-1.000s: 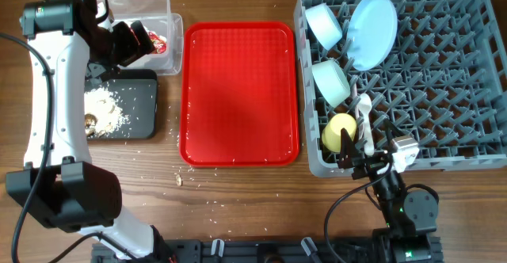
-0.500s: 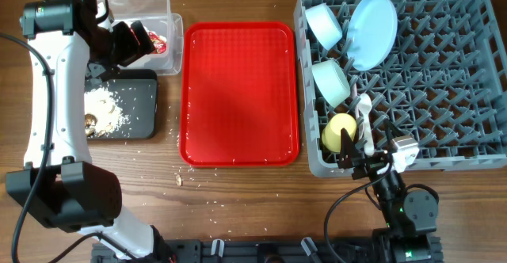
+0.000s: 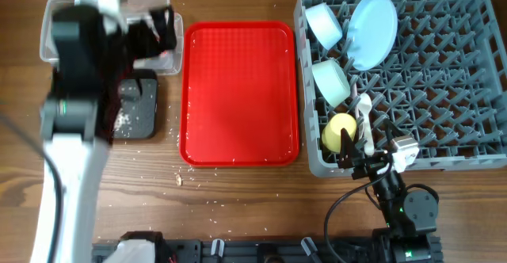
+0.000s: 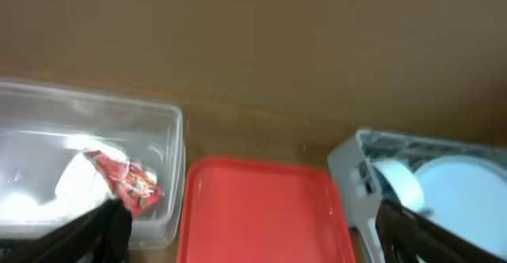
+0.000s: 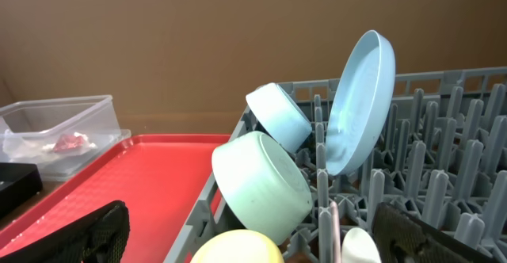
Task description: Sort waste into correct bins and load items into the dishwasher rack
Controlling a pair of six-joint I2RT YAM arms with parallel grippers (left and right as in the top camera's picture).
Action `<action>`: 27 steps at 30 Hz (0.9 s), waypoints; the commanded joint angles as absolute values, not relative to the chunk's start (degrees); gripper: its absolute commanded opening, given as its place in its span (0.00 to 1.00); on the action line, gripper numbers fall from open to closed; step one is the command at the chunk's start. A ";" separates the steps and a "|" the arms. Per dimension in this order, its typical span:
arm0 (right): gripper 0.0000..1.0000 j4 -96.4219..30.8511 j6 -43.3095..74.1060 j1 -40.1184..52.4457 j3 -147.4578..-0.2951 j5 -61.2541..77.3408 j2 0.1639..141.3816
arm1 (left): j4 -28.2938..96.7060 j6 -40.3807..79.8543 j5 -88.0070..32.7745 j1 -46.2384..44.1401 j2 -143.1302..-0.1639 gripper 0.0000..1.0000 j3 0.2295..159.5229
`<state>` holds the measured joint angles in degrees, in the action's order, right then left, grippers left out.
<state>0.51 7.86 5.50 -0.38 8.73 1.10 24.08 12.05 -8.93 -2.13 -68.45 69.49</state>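
Note:
The clear tub holds the red wrapper and white napkin. My left gripper is open and empty, raised above the tub and the red tray's left edge; overhead it is blurred. The black tray holds beige scraps. The grey rack holds the blue bowl, blue plate, green bowl, yellow cup and a white spoon. My right gripper is open and empty at the rack's front edge, over the cup.
The flat red tray lies between the bins and the rack. A few crumbs lie on the wood in front of it. My left arm covers much of the tub and black tray overhead.
My left arm has swung up towards the overhead camera and is blurred, now covering much of the tub and black tray. The right arm and rack items have not moved.

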 commanded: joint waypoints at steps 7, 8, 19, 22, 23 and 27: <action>0.99 0.75 7.64 5.78 -0.30 8.62 0.64 | -1.80 9.37 -11.88 -1.98 -30.57 1.00 21.61; 1.00 0.75 7.66 5.78 -0.30 8.60 0.64 | -2.09 9.39 -11.44 -1.98 -26.87 1.00 18.55; 1.00 0.75 7.66 5.78 -0.30 8.62 0.64 | -1.74 9.39 -8.86 -1.98 -3.99 1.00 2.13; 1.00 0.75 7.64 5.78 -0.30 8.62 0.64 | 0.78 9.37 -8.40 -1.98 -0.91 1.00 0.32; 1.00 0.73 7.64 5.78 -0.30 8.60 0.64 | 1.98 9.37 -8.21 -1.98 -0.10 1.00 0.32; 1.00 0.73 7.66 5.78 -0.30 8.62 0.64 | 3.79 9.37 -7.79 -1.50 -0.14 1.00 0.32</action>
